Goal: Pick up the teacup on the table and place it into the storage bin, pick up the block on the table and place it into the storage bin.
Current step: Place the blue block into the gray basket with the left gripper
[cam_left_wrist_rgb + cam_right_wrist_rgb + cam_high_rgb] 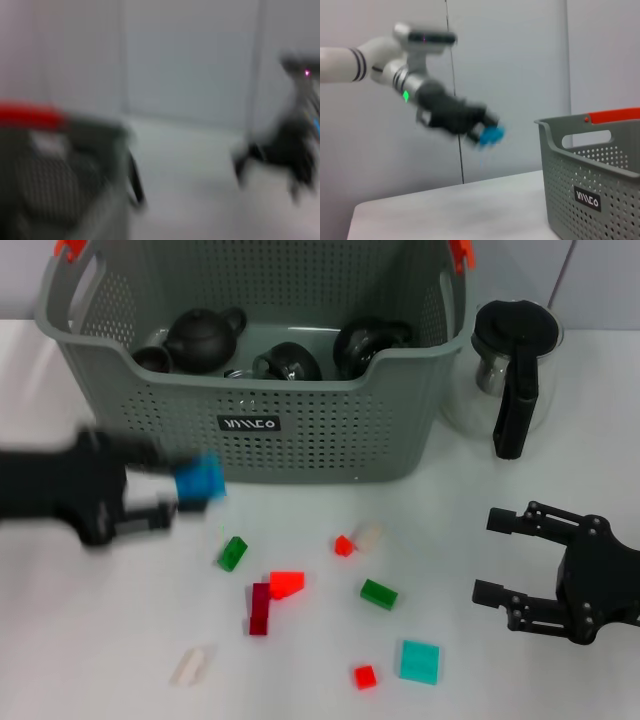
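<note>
A blue block (200,480) is held in my left gripper (185,490), which hangs above the table (90,640) in front of the left part of the storage bin's front wall; the right wrist view shows the same block (491,135) lifted well off the table, left of the storage bin (590,175). The storage bin (250,390) is a grey-green perforated basket with orange clips. Inside it lie several dark teapots and teacups (290,362). My right gripper (490,560) rests open low at the right, holding nothing. No teacup stands on the table.
Loose blocks lie scattered in front of the bin: green (232,553), red (286,584), dark red (260,608), teal (419,661), white (192,664). A glass jug with a black handle (515,380) stands right of the bin.
</note>
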Motion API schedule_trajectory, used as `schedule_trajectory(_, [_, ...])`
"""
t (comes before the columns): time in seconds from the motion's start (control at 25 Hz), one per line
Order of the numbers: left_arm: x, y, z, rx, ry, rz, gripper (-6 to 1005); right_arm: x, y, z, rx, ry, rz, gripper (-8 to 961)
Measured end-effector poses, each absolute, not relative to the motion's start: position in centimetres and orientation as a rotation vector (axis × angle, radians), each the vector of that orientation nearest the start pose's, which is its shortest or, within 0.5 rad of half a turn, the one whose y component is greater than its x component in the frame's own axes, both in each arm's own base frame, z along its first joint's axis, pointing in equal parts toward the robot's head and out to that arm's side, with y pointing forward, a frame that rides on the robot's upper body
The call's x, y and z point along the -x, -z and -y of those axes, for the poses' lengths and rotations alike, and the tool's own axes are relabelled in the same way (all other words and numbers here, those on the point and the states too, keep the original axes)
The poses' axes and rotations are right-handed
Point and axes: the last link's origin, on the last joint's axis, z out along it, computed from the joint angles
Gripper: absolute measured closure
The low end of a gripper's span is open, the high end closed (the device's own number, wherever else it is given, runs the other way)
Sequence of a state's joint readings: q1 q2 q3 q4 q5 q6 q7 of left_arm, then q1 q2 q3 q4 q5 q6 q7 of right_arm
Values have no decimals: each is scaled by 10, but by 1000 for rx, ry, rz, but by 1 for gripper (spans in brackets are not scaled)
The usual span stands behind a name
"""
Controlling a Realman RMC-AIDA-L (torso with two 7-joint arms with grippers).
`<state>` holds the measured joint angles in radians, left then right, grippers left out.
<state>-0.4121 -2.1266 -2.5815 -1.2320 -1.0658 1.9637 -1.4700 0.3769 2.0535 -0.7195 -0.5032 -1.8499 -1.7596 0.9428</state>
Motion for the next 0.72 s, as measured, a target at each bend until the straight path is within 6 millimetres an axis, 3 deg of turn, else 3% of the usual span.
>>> schedule_trajectory(0.16, [209, -110, -316, 2707, 692, 319, 595, -286, 5, -262, 2711, -952, -276, 130])
schedule_trajectory(0.36, [163, -112, -370, 2614, 649, 372, 595, -285, 7, -262, 2713, -958, -275, 129])
schedule_trajectory(0.52, [134, -79, -413, 2602, 473, 352, 595, -284, 8, -262, 2711, -962, -274, 129])
schedule_trajectory(0.72, [126, -28, -446, 2536, 227, 323, 594, -282, 9, -262, 2711, -969, -273, 129])
